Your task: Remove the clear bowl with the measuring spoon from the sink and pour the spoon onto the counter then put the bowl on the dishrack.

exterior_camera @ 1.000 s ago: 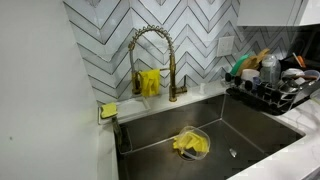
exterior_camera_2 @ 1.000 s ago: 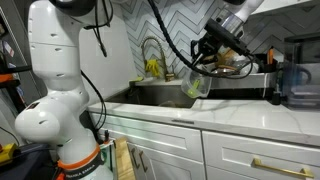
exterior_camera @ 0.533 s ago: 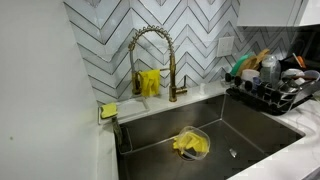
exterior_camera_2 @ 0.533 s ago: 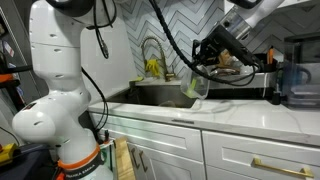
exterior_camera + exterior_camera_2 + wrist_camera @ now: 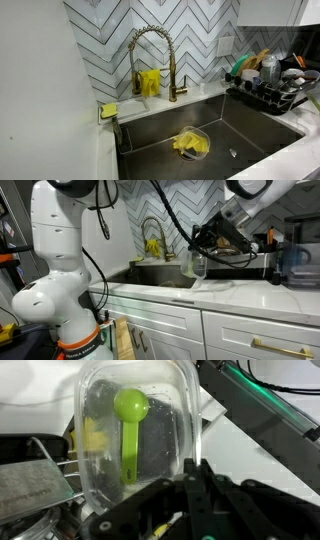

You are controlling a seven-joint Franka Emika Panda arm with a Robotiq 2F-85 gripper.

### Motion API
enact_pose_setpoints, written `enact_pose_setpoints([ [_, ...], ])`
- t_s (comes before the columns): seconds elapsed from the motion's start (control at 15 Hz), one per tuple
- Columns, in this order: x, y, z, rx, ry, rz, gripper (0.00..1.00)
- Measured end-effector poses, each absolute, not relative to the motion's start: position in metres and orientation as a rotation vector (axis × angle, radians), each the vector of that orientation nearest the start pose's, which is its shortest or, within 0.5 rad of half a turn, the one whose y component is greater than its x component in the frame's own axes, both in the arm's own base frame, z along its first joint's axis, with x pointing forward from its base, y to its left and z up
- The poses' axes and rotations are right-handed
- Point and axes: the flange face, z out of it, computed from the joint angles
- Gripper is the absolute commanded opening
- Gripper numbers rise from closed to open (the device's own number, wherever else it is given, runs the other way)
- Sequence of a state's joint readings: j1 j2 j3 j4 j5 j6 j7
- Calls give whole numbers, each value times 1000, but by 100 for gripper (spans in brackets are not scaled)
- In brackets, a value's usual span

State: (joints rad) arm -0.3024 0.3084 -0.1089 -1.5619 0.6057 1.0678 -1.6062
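Note:
In an exterior view my gripper (image 5: pixel 207 242) is shut on the rim of the clear bowl (image 5: pixel 195 264), holding it in the air over the near edge of the sink (image 5: pixel 160 273), by the counter (image 5: pixel 240 292). In the wrist view the black fingers (image 5: pixel 192 465) pinch the wall of the bowl (image 5: pixel 165 415). A green measuring spoon (image 5: pixel 130 420) lies inside the bowl with its round end up. The sink (image 5: pixel 250 130) and the black wire dishrack (image 5: pixel 272 92) to its right show in an exterior view.
A brass spring faucet (image 5: pixel 150 55) stands behind the sink with yellow gloves (image 5: pixel 150 82) beside it. A yellow lump with a round rim (image 5: pixel 190 145) lies in the basin. A yellow sponge (image 5: pixel 108 110) sits at the corner. A dark appliance (image 5: pixel 292 262) stands on the counter.
The wrist has turned but hardly moved from its place. The bowl in its grip has turned but is still tipped on its side, and has stayed over the sink's near edge.

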Motion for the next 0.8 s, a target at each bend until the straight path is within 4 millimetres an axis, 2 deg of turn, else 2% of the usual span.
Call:
enact_pose_setpoints([
  [0.4,542,-159,445,-1656,-1332,-232,2],
  [0.8,545,-173,433,-1599,-1298,-365,2],
])
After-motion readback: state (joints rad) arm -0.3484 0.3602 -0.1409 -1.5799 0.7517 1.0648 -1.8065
